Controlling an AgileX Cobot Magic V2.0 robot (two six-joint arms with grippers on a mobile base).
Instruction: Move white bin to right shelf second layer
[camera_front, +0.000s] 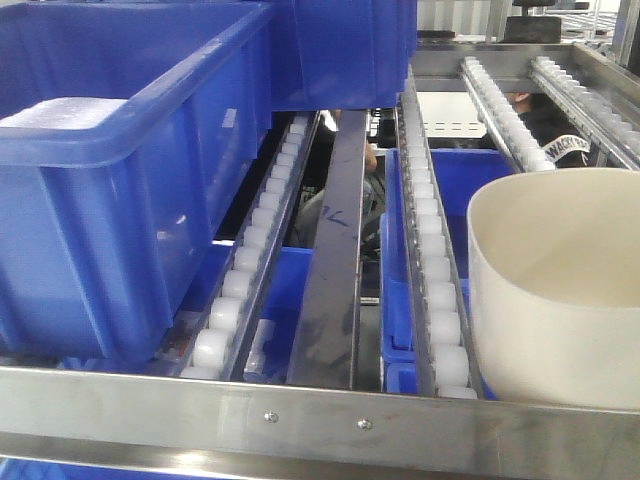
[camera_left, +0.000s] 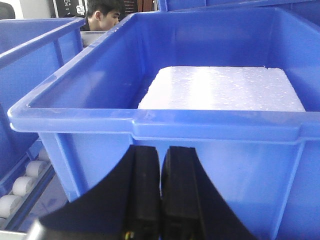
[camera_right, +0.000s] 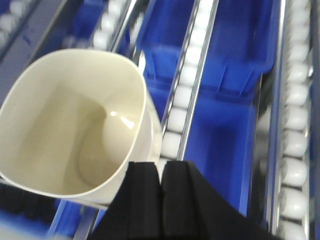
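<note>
The white bin (camera_front: 560, 290) stands upright and empty at the right front of the roller rack level (camera_front: 435, 270), just behind the screwed front crossbar (camera_front: 320, 410). From the right wrist view the bin (camera_right: 75, 125) rests on a roller rail (camera_right: 187, 85). My right gripper (camera_right: 161, 165) is shut with nothing between its fingers, hovering at the bin's right rim. My left gripper (camera_left: 161, 150) is shut and empty, close in front of a blue crate (camera_left: 200, 130). Neither gripper shows in the front view.
A large blue crate (camera_front: 100, 200) holding a white foam block (camera_left: 225, 87) sits on the left rails. More blue crates (camera_right: 220, 50) lie on the level below the rails. A steel divider (camera_front: 335, 250) runs down the middle. A person (camera_left: 102, 12) is behind the rack.
</note>
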